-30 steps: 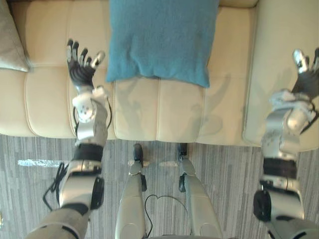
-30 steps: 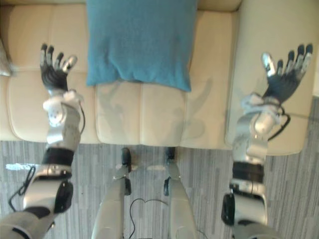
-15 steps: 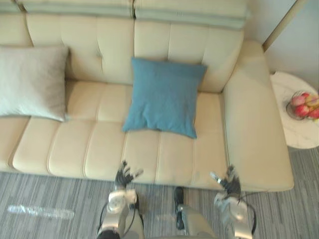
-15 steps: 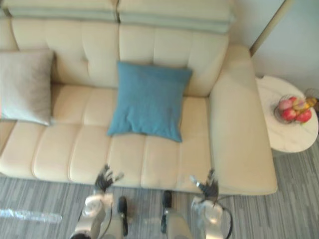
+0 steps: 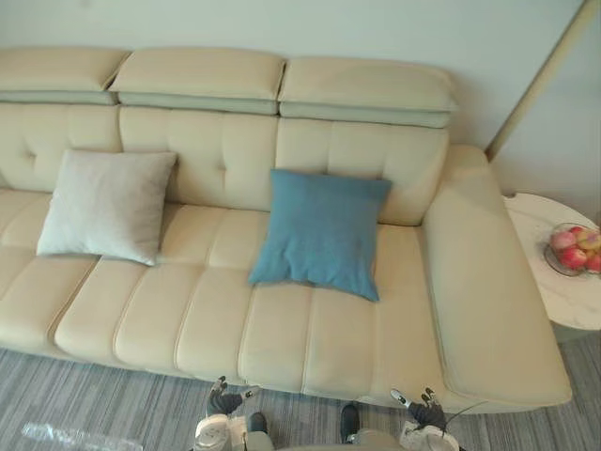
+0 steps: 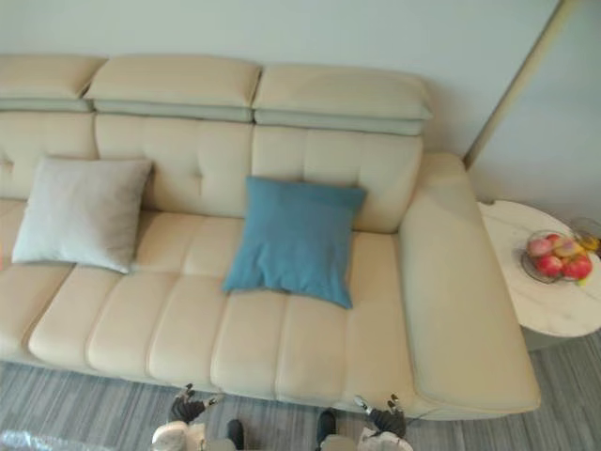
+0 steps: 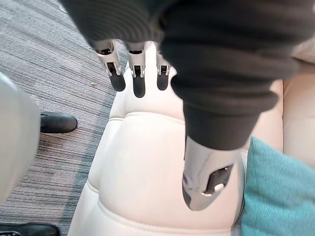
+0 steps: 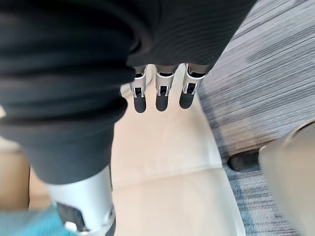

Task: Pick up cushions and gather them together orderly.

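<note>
Cream leather sofa (image 5: 310, 329) is seen from above, set against a pale wall (image 5: 329, 23) on grey striped carpet (image 5: 94, 409). Two cushions are leaned on its backrest: one blue cushion (image 5: 321, 233) near the middle, one grey cushion (image 5: 105, 205) well apart on the robot's left. One round white side table (image 5: 549, 291) with one fruit bowl (image 5: 575, 250) is placed beside the right armrest. Near the sofa's front edge, the left hand (image 5: 225, 402) and right hand (image 5: 427, 412) are held with fingers straight and spread, holding nothing.

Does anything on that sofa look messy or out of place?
Only that the cushions sit apart: the grey cushion leans at the left of the sofa, the blue cushion in the middle, slightly skewed. Nothing looks spilled or damaged.
</note>
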Available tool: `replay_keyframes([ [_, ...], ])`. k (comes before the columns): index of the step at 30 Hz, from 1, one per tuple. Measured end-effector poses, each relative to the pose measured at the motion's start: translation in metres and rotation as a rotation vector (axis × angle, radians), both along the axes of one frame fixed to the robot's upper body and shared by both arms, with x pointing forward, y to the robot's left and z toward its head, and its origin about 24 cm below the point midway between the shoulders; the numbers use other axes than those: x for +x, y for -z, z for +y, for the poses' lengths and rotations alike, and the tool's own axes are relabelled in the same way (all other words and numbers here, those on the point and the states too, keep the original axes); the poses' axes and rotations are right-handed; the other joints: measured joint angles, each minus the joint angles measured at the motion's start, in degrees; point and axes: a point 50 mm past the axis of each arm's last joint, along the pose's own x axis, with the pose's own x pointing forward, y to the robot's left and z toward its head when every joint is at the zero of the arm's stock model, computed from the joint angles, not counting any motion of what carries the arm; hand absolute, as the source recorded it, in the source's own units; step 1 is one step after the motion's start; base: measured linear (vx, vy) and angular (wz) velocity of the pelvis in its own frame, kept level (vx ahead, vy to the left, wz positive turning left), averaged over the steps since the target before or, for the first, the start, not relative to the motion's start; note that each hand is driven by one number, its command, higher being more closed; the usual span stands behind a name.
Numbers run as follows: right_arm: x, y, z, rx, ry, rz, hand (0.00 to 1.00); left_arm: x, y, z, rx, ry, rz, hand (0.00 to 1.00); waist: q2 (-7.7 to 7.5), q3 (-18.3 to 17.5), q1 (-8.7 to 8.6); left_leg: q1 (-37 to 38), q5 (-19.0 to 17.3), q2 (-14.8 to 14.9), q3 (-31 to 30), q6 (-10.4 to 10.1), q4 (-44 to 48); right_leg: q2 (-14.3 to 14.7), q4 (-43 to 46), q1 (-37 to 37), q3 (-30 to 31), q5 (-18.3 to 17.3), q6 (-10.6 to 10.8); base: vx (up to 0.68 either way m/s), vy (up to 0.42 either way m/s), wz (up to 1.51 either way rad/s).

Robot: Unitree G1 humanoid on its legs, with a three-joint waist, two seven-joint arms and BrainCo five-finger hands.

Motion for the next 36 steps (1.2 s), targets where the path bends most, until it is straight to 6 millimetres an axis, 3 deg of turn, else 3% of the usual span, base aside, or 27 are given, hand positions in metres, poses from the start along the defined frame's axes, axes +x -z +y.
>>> replay_keyframes([
  [1,0.012,-0.005,0.002,-0.002,-0.019,-0.030,0.00,0.008,-0.004,0.000,0.010,0.017,-0.026,0.00,-0.19,0.18,-0.02,-0.73,0.19,0.03,-0.31,-0.23,-0.05,-0.88,-0.59,-0.83,-0.86,0.64,-1.03,-0.09,-0.011,0.23],
  [3,0.023,-0.009,0.003,-0.003,-0.028,-0.055,0.00,0.014,-0.006,-0.007,-0.008,0.024,-0.041,0.00,0.01,1.40,0.40,-2.66,-7.66,2.56,2.25,3.15,15.38,-1.15,0.74,-0.69,-1.44,0.84,-1.51,-0.07,-0.005,0.05],
  [5,0.024,-0.010,-0.002,-0.018,-0.029,-0.056,0.00,0.013,-0.005,-0.016,-0.025,0.046,-0.039,0.00,0.05,1.40,0.07,0.28,-11.89,5.48,1.70,-0.26,27.22,-1.27,1.82,-0.36,-1.41,0.98,-1.45,-0.10,0.049,-0.05],
  [7,0.023,-0.010,-0.006,-0.031,-0.026,-0.051,0.00,0.014,-0.005,-0.018,-0.027,0.054,-0.041,0.00,0.68,1.12,-0.82,4.19,-13.80,6.35,0.62,-2.64,28.50,-1.28,2.81,-1.10,-1.40,1.82,-0.59,-0.17,0.219,0.02],
  [8,0.025,-0.011,-0.006,-0.035,-0.025,-0.054,0.00,0.021,-0.009,-0.017,-0.020,0.061,-0.062,0.00,1.24,0.92,-1.67,5.74,-17.47,5.42,-0.26,-3.93,25.14,-1.37,2.69,-2.55,-1.25,3.50,0.29,-0.21,0.252,-0.01],
  [10,0.027,-0.011,0.000,-0.028,-0.046,-0.050,0.00,0.030,-0.014,-0.013,-0.002,0.077,-0.091,0.00,-0.25,1.58,-2.22,5.65,-20.48,3.51,0.89,-1.84,20.26,-2.31,0.24,-4.26,-0.59,6.79,1.36,-0.31,0.238,0.04],
  [11,0.025,-0.008,0.007,-0.013,-0.057,-0.033,0.00,0.033,-0.016,-0.008,0.015,0.086,-0.098,0.00,-1.78,2.26,-2.57,5.56,-22.24,1.97,1.75,-0.44,17.99,-3.28,-1.60,-5.02,0.40,8.53,1.63,-0.36,0.237,-0.09],
  [12,0.021,-0.005,0.013,0.005,-0.060,-0.016,0.00,0.033,-0.016,-0.004,0.028,0.085,-0.096,0.00,-2.42,3.35,-1.98,5.36,-22.32,1.16,3.07,0.02,19.19,-3.80,-2.84,-4.96,1.28,9.89,1.05,-0.37,0.223,-0.44],
  [14,0.015,-0.002,0.016,0.015,-0.067,0.011,0.00,0.015,-0.007,0.003,0.038,0.068,-0.037,0.00,-3.48,3.09,-1.40,4.40,-23.23,0.44,5.58,1.59,21.92,-4.51,-5.45,-4.59,1.95,10.39,0.90,-0.36,0.178,-0.69],
  [15,0.016,-0.002,0.014,-0.012,-0.097,0.019,0.00,0.008,-0.004,0.005,0.040,0.060,-0.014,0.00,-3.35,3.19,-1.10,4.32,-23.16,0.61,7.35,2.44,22.15,-4.67,-6.39,-4.70,1.02,7.02,1.01,-0.28,0.112,-0.68],
  [16,0.018,-0.003,0.013,-0.025,-0.115,0.017,0.00,0.006,-0.003,0.005,0.039,0.053,-0.006,0.00,-2.13,3.88,-0.45,4.27,-22.65,2.11,8.71,3.27,21.95,-5.07,-3.68,-5.70,-0.15,6.70,0.71,-0.28,0.074,-0.62],
  [17,0.016,-0.002,0.013,-0.034,-0.130,0.026,0.00,0.004,-0.001,0.006,0.036,0.038,0.004,0.00,-2.40,3.75,-0.43,4.10,-22.00,2.43,9.12,3.46,21.95,-5.50,6.14,-7.35,-0.58,5.92,0.24,-0.18,-0.029,-0.33],
  [19,0.012,0.000,0.016,-0.032,-0.140,0.041,0.00,-0.001,0.001,0.009,0.039,0.028,0.021,0.00,-2.83,3.47,-0.10,4.16,-21.31,2.60,9.31,3.08,21.72,-5.66,19.82,-7.55,0.73,-2.09,0.80,-0.13,-0.058,-0.11],
  [21,0.009,0.001,0.016,-0.033,-0.141,0.049,0.00,-0.004,0.003,0.009,0.036,0.030,0.041,0.00,-4.04,2.79,-0.14,4.16,-20.59,2.59,8.61,2.20,21.72,-6.50,29.98,-6.34,2.74,-9.25,2.86,-0.05,-0.162,0.14],
  [23,-0.005,0.007,0.015,-0.025,-0.135,0.090,0.00,-0.004,0.003,0.010,0.035,0.021,0.046,0.00,-4.98,1.57,-0.28,4.14,-19.84,2.10,6.17,0.69,21.39,-5.51,27.33,-3.50,2.85,-11.74,5.14,-0.01,-0.212,0.33],
  [24,-0.007,0.008,0.015,-0.025,-0.135,0.098,0.00,-0.004,0.004,0.008,0.028,0.016,0.049,0.00,-4.73,1.24,-0.15,4.09,-19.55,2.24,5.85,0.45,20.62,-5.00,26.04,-3.15,2.85,-11.73,5.16,-0.03,-0.215,0.00],
  [26,-0.010,0.011,0.009,-0.031,-0.135,0.126,0.00,-0.005,0.006,-0.006,-0.017,-0.003,0.054,0.00,-2.97,-1.06,0.73,4.34,-14.15,2.58,5.75,1.47,11.18,-1.26,11.19,0.05,2.79,-8.92,2.36,-0.04,-0.132,-0.22],
  [31,-0.024,0.020,0.003,-0.009,-0.086,0.198,0.00,-0.006,0.009,-0.013,-0.028,0.028,0.081,0.00,-2.32,-1.43,0.28,6.15,-7.11,1.43,4.16,0.77,1.09,0.64,1.13,1.65,2.71,-2.12,1.46,-0.03,-0.033,-0.06],
  [36,-0.040,0.023,-0.004,-0.004,-0.032,0.235,0.00,-0.013,0.012,-0.004,-0.005,0.029,0.105,0.00,-2.54,-1.43,-0.10,9.51,-6.60,0.10,3.41,0.95,-0.52,-0.34,-2.26,6.27,2.27,-0.73,2.25,-0.03,0.062,0.08],
])
